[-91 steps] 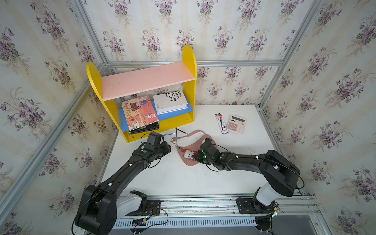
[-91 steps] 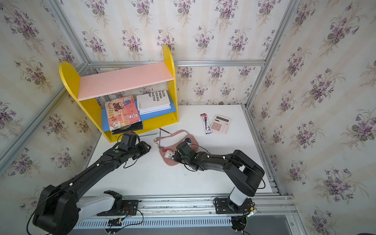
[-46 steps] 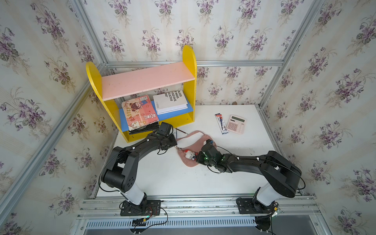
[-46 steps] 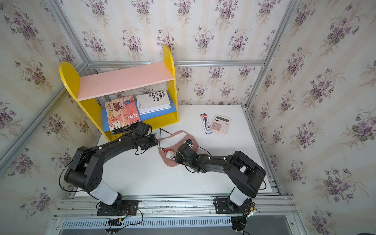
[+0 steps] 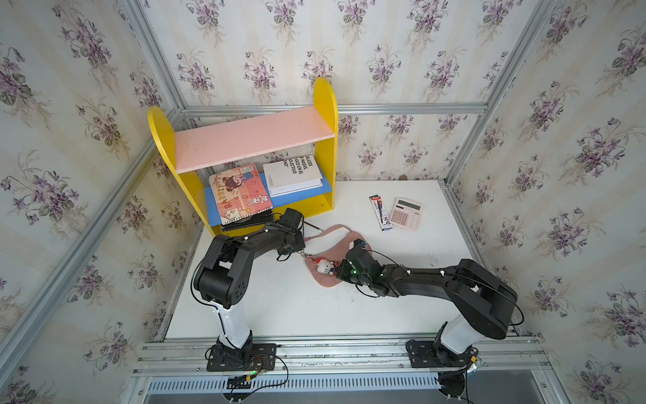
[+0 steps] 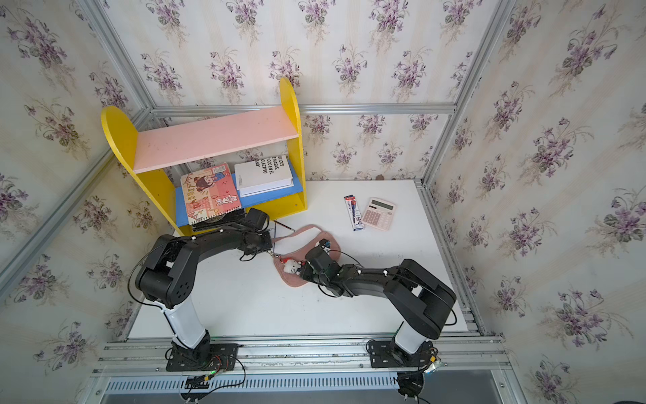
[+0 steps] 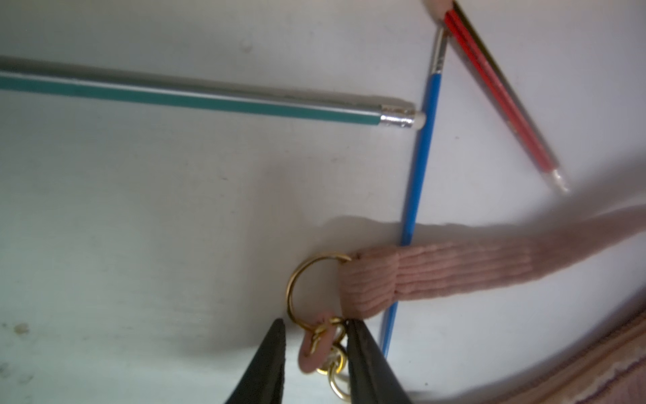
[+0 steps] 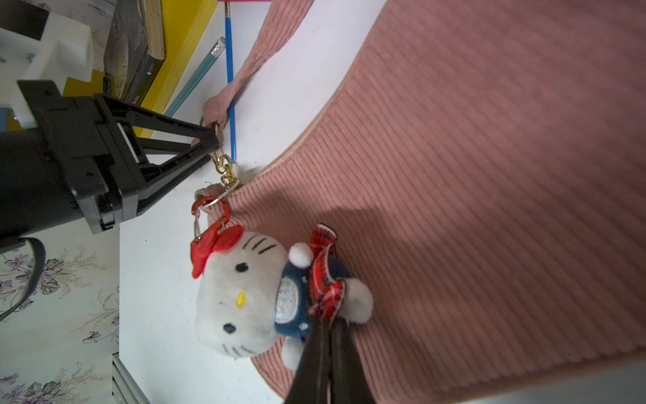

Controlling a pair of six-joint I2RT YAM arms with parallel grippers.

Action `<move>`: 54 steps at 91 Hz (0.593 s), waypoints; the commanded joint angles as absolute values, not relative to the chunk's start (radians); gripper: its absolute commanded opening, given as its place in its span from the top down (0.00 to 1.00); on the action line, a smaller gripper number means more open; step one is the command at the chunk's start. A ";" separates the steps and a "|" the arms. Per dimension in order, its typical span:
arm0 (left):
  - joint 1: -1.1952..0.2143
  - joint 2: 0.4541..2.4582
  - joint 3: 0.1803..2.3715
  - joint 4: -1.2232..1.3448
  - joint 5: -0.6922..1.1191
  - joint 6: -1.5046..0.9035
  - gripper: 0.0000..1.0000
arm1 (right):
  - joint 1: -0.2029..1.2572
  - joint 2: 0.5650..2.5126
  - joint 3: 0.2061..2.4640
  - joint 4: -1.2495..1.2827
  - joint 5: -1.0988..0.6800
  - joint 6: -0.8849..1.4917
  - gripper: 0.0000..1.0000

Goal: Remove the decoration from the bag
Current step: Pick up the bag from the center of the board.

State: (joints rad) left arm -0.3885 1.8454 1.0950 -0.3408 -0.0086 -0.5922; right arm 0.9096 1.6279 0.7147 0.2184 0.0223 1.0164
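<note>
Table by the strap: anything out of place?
Yes. A blue brush lies under the strap, and a green pencil and a red pencil lie strewn at angles beside it.

L gripper (image 7: 314, 323) tips straddle chain links (image 7: 334, 353) at strap ring (image 7: 289, 290). Bag strap (image 7: 454, 273) end sits just beyond tips, paintbrush (image 7: 424, 140) crossing it. Plush keychain (image 8: 244, 297) lies on bag (image 8: 489, 175) edge btwn both grippers, R gripper (image 8: 330, 325) tips at its skirt.
</note>
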 commanded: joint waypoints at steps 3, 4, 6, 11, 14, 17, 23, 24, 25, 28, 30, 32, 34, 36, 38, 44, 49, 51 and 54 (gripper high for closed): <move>-0.390 1.850 1.089 -0.319 0.018 -0.574 0.74 | 0.911 1.618 0.717 0.213 0.031 1.006 1.00; -0.390 1.848 1.089 -0.318 0.020 -0.572 0.75 | 0.911 1.618 0.718 0.212 0.031 1.005 1.00; -0.390 1.844 1.088 -0.321 0.023 -0.569 0.78 | 0.911 1.620 0.720 0.211 0.030 1.004 1.00; -0.389 1.826 1.090 -0.334 0.029 -0.565 0.85 | 0.911 1.622 0.725 0.208 0.026 0.999 1.00; -0.390 1.804 1.091 -0.341 0.032 -0.562 0.88 | 0.911 1.624 0.727 0.207 0.025 0.997 1.00; -0.390 1.775 1.094 -0.349 0.033 -0.558 0.91 | 0.911 1.623 0.729 0.206 0.023 0.994 1.00; -0.390 1.713 1.102 -0.358 0.044 -0.552 0.95 | 0.911 1.622 0.725 0.213 0.018 0.981 1.00; -0.390 1.703 1.103 -0.359 0.047 -0.550 0.95 | 0.910 1.622 0.724 0.217 0.017 0.977 1.00; -0.390 1.694 1.104 -0.360 0.051 -0.548 0.95 | 0.910 1.621 0.722 0.220 0.015 0.974 1.00; -0.391 1.662 1.106 -0.362 0.061 -0.545 0.96 | 0.910 1.620 0.719 0.236 0.009 0.961 1.00; -0.391 1.644 1.108 -0.364 0.070 -0.544 0.96 | 0.910 1.618 0.714 0.246 0.003 0.952 1.00; -0.392 1.624 1.111 -0.366 0.079 -0.541 0.96 | 0.910 1.614 0.710 0.260 -0.001 0.943 0.99; -0.393 1.607 1.112 -0.366 0.087 -0.539 0.97 | 0.909 1.610 0.704 0.276 -0.008 0.931 0.99; -0.396 1.589 1.113 -0.368 0.096 -0.534 0.97 | 0.907 1.603 0.698 0.291 -0.016 0.920 0.98; -0.398 1.574 1.114 -0.370 0.101 -0.531 0.97 | 0.905 1.597 0.691 0.310 -0.023 0.908 0.97; -0.407 1.530 1.120 -0.377 0.123 -0.514 0.98 | 0.897 1.571 0.680 0.349 -0.052 0.858 0.92; -0.413 1.494 1.127 -0.380 0.142 -0.504 0.98 | 0.889 1.543 0.675 0.374 -0.078 0.810 0.88; -0.417 1.478 1.130 -0.380 0.151 -0.501 0.98 | 0.883 1.529 0.671 0.383 -0.094 0.790 0.85; -0.421 1.458 1.135 -0.382 0.161 -0.497 0.98 | 0.874 1.513 0.669 0.391 -0.116 0.758 0.82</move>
State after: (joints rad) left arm -0.4118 1.5154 1.1175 -0.3748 0.1081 -0.5343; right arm 0.8909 1.5608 0.6754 0.2989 -0.0441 0.8864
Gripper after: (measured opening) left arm 0.105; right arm 0.132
